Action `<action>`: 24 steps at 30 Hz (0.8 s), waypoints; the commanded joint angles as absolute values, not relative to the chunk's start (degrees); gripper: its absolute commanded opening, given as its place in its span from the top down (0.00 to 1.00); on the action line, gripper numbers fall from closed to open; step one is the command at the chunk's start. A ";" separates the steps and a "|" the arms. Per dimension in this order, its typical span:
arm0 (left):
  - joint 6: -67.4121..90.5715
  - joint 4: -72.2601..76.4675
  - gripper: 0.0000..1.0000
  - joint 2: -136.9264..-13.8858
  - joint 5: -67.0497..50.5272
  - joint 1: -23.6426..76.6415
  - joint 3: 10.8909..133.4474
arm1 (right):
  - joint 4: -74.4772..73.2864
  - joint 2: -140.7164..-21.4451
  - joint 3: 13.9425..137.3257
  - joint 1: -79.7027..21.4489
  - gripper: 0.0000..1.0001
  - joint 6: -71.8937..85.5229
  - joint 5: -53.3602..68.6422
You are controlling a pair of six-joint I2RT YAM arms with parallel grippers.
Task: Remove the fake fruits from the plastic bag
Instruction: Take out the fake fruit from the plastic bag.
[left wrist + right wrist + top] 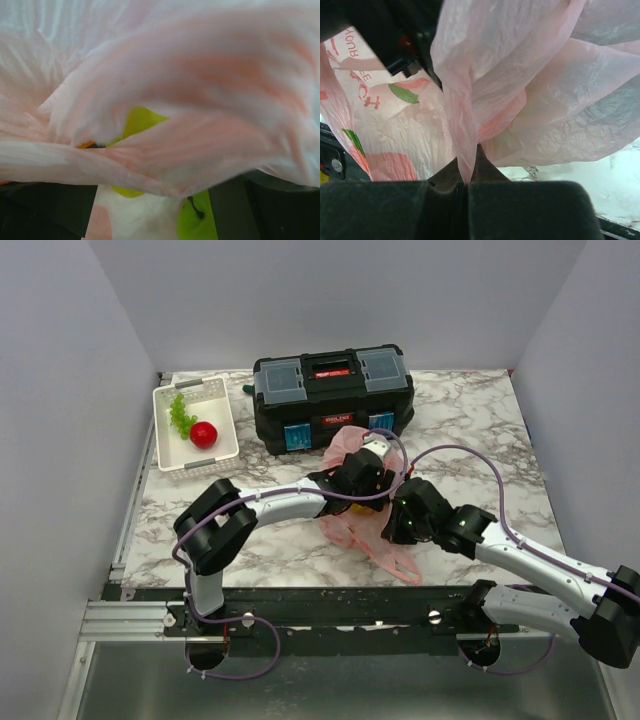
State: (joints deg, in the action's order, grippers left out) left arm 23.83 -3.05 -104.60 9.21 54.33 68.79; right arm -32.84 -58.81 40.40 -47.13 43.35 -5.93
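Note:
The pink plastic bag lies crumpled in front of the toolbox. My left gripper reaches into its mouth. In the left wrist view this gripper stands open, its dark fingers far apart, with bag film draped over them. Inside the bag I see a yellow lemon, a green apple between the fingers, and a sliver of orange. My right gripper is shut on a fold of the plastic bag and holds it up. A red apple lies in the white basket.
A black toolbox stands at the back, right behind the bag. The white slotted basket at the back left also holds light green grapes. Grey walls close in the marble table on three sides.

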 commanded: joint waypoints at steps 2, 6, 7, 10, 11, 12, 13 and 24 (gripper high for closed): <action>23.21 -7.33 0.21 -108.43 13.92 54.32 71.62 | -32.26 -58.53 40.29 -46.96 0.99 42.24 -5.53; 23.04 -8.35 0.21 -110.42 13.98 54.32 72.50 | -31.65 -58.76 39.85 -46.93 0.99 42.14 -5.53; 22.90 -8.32 0.22 -110.75 13.81 54.32 72.61 | -31.57 -58.87 39.82 -46.93 0.99 42.15 -5.49; 22.39 -8.26 0.27 -111.18 13.28 54.32 73.03 | -31.38 -59.19 39.84 -46.93 0.99 42.25 -5.50; 22.10 -8.10 0.32 -111.03 13.02 54.31 73.04 | -31.31 -59.21 39.88 -46.93 0.99 42.26 -5.62; 21.86 -7.85 0.36 -110.71 12.90 54.29 72.89 | -31.33 -59.29 39.91 -46.93 0.99 42.24 -5.71; 21.72 -7.67 0.42 -110.30 12.61 54.32 72.86 | -31.31 -59.32 39.90 -46.93 0.99 42.26 -5.79; 22.18 -7.58 0.76 -99.06 4.79 54.32 68.31 | -33.45 -58.76 40.59 -46.96 0.99 43.78 -12.02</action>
